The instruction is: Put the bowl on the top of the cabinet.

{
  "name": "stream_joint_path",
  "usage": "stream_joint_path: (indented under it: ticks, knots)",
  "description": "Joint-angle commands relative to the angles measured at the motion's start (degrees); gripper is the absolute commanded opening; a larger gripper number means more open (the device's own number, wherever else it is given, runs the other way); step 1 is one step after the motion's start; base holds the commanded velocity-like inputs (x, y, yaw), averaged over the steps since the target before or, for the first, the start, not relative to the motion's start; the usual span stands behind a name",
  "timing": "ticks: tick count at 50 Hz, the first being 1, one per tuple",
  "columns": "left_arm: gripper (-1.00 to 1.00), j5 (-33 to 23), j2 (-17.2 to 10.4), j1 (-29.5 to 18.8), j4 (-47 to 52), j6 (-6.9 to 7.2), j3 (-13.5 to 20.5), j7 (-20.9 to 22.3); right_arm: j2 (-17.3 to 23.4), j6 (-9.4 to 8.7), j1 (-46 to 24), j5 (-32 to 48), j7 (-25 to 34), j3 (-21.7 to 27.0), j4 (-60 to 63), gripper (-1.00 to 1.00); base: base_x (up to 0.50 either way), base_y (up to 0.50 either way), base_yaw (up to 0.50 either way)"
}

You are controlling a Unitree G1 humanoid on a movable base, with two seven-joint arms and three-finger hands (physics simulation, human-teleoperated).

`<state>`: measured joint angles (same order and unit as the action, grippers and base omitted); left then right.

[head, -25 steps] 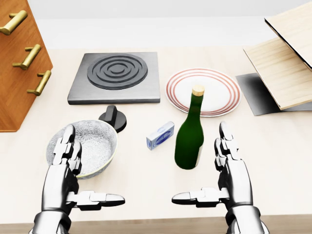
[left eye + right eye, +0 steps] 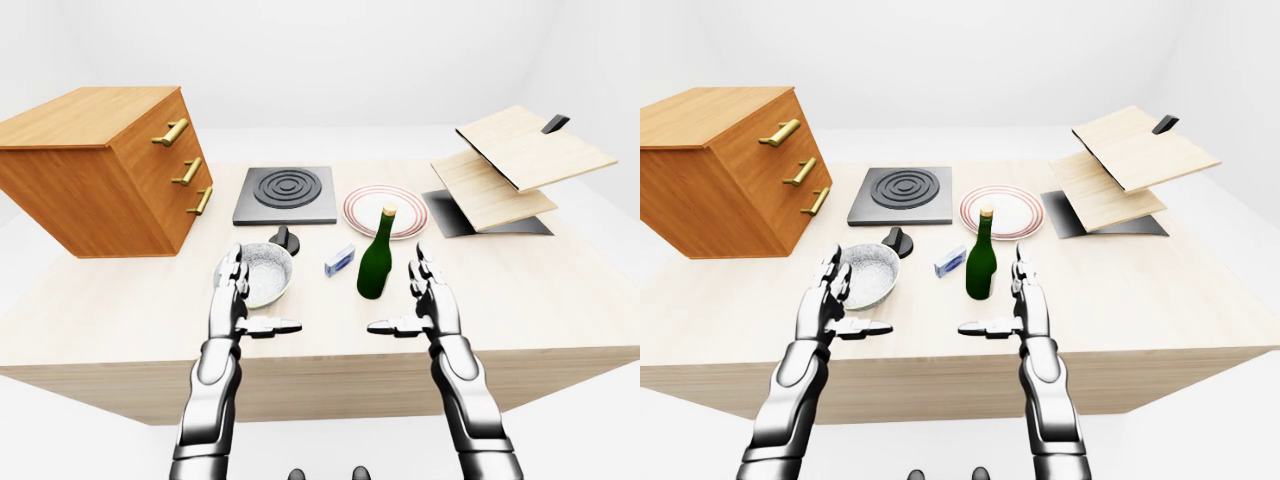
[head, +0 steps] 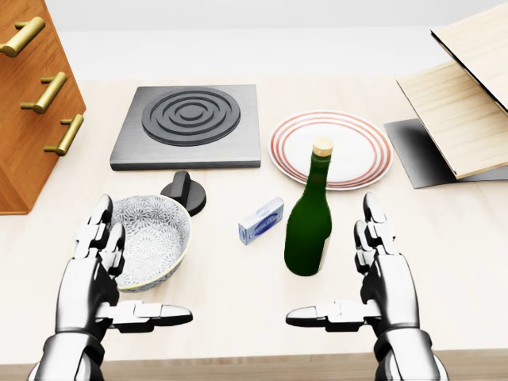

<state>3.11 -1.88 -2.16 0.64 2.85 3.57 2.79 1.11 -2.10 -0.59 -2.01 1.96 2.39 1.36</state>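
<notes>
A grey patterned bowl [image 3: 151, 238] sits on the table at the lower left of the head view. The wooden cabinet [image 2: 95, 170] with three brass handles stands at the left, its flat top [image 2: 85, 113] bare. My left hand [image 3: 99, 274] is open, fingers upright just left of the bowl, thumb pointing right below it, not gripping. My right hand [image 3: 373, 278] is open and empty, just right of a green bottle [image 3: 309, 218].
A black knob [image 3: 184, 193] lies right above the bowl. A small blue box [image 3: 261, 220], a striped plate [image 3: 331, 148] and a dark hob [image 3: 189, 125] lie beyond. Tilted wooden boards [image 2: 515, 160] on a dark mat stand at the right.
</notes>
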Motion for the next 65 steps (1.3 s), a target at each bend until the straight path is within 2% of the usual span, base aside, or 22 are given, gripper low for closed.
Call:
stream_joint_path:
  ticks: [1,5,12,22,29,42,65]
  knots:
    - [1.00,0.95,-0.76,-2.12,3.15,2.15,0.80,0.72,0.76,-2.90,-1.61,-1.42,0.59,0.87,6.38,1.00,0.00,0.00,0.00]
    - [1.00,-0.86,-1.65,-3.45,6.30,2.15,1.23,0.59,1.73,-2.90,-3.11,-2.21,0.37,2.87,11.91,1.00,0.00,0.00,0.00]
    - [1.00,1.67,-1.36,-3.65,14.99,2.15,2.11,0.46,3.40,-2.90,-3.23,-5.48,2.51,6.20,21.97,1.00,0.00,0.00,0.00]
    - [1.00,4.28,-1.75,-6.00,24.96,2.15,2.54,-0.77,2.84,-2.90,-1.96,-8.05,3.80,7.74,28.53,1.00,0.00,0.00,0.00]
    - [1.00,4.97,-2.10,-6.99,24.73,2.15,2.78,-0.56,2.78,-2.90,-2.43,-8.83,3.09,7.66,29.14,1.00,0.00,0.12,0.00]
    - [1.00,5.40,-2.54,-7.89,24.71,2.15,3.12,-0.39,2.35,-2.90,-2.56,-6.96,2.64,5.27,30.05,1.00,0.00,0.50,0.00]
    - [1.00,6.12,-3.11,-9.28,26.39,2.15,3.62,-0.79,2.09,-2.90,-3.35,-6.74,2.05,4.62,30.42,1.00,0.00,0.50,0.00]
